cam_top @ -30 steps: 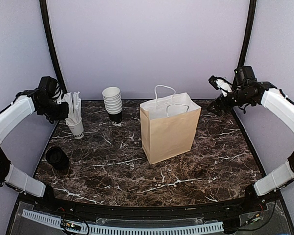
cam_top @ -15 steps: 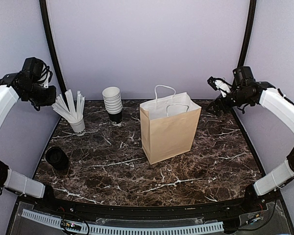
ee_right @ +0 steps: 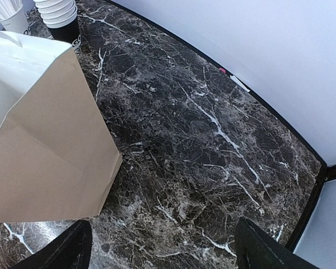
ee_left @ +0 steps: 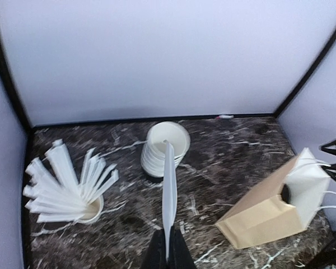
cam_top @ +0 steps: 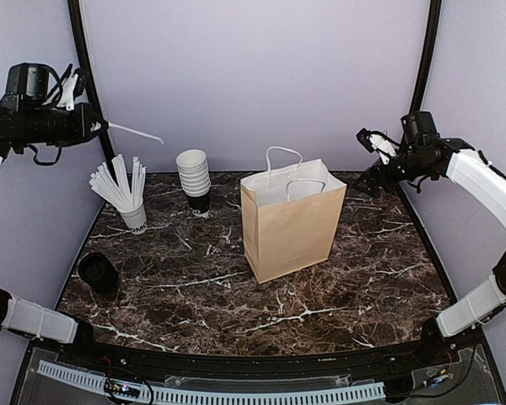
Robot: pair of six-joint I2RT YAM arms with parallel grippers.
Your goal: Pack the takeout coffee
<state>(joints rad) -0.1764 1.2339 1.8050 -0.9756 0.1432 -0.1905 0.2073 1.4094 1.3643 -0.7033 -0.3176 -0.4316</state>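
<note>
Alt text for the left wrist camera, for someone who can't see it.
The left tool, shut on a white stick, holds it above a dark marble table. Beyond stand a stack of lidless white cups, a cup of white sticks at left, and a brown paper bag at right.

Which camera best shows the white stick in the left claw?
Left wrist: the white stick fills the centre, pinched in the left claw. The top view shows only a thin sliver; the right wrist view misses it.

Bag (cam_top: 292, 221) stood mid-table; cup stack (cam_top: 194, 179) and stick cup (cam_top: 128, 202) crowded back-left; open marble (cam_top: 379, 270) front and right.
</note>
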